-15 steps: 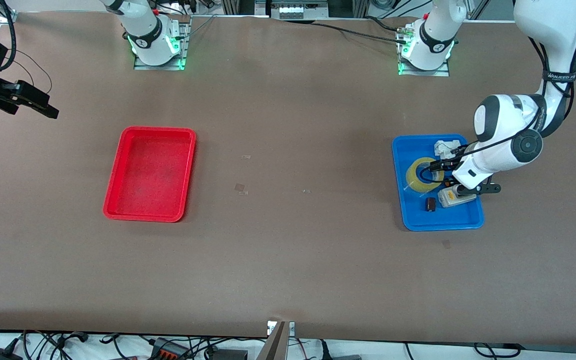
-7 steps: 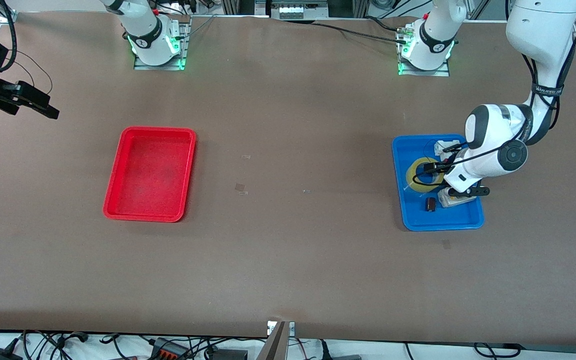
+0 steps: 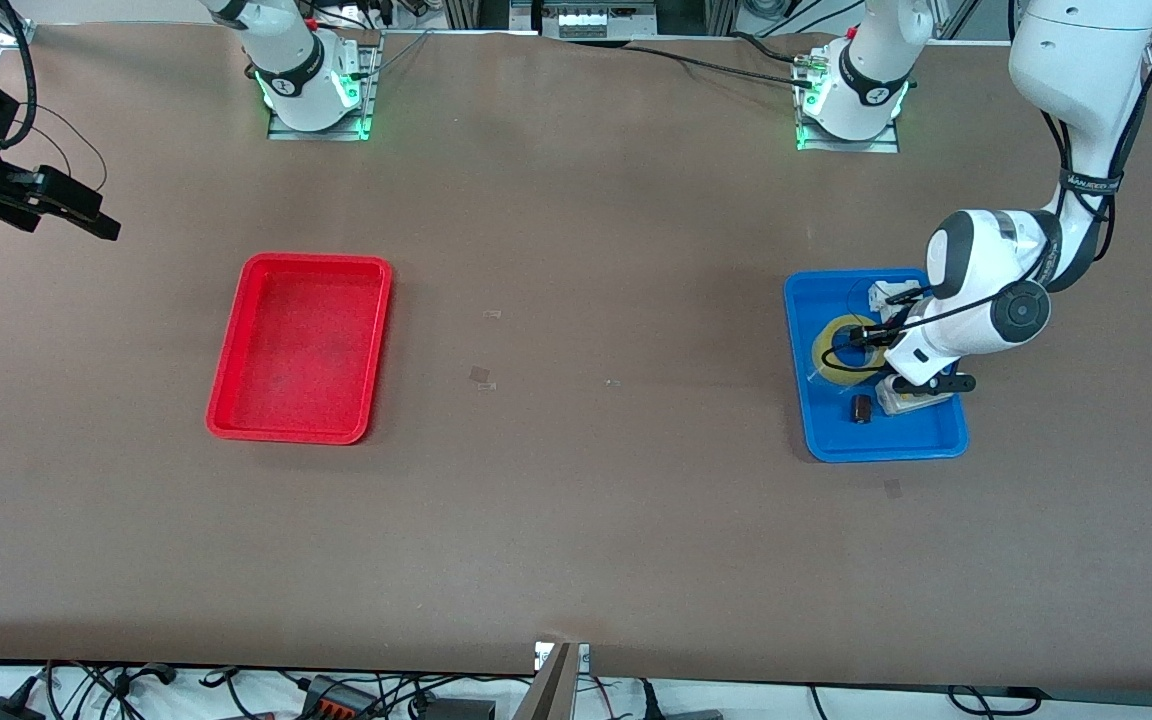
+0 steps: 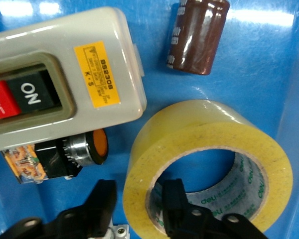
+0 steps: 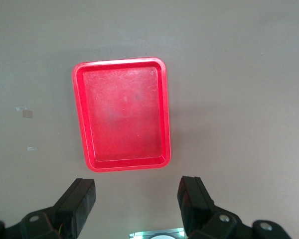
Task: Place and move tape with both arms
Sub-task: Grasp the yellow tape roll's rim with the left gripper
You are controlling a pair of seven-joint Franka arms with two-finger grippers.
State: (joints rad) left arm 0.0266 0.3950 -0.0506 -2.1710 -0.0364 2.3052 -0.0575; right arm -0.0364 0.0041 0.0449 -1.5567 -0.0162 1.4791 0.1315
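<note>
The right claw (image 3: 86, 215) waits over the bare tabletop (image 3: 576, 540) at the right arm's end of the table. Its fingers are spread wide and hold nothing. The empty red tray (image 3: 301, 345) lies on the tabletop near it, toward the middle.

The blue tray (image 3: 876, 445) sits at the left arm's end. The tape (image 3: 826, 360) lies flat in it with its hole facing up. In the tray, beside the tape, are a grey switch box (image 4: 60, 74) and a small brown cylinder (image 4: 197, 35), both nearer the front camera than the tape is.

The left claw (image 4: 137, 199) is down over the tape, part-way open and astride the roll's wall. One finger reaches into the hole and the other stands outside the rim, on the switch-box side. I cannot tell whether either pad touches the wall yet.

That straddle is what the next move depends on. With the wall between the fingers, closing should pinch the ring through its thickness, with no need to span its full width. The left arm is plainly the nearer one. The outer finger is close to the switch box, so it may nudge the box as the claw closes or lifts.
</note>
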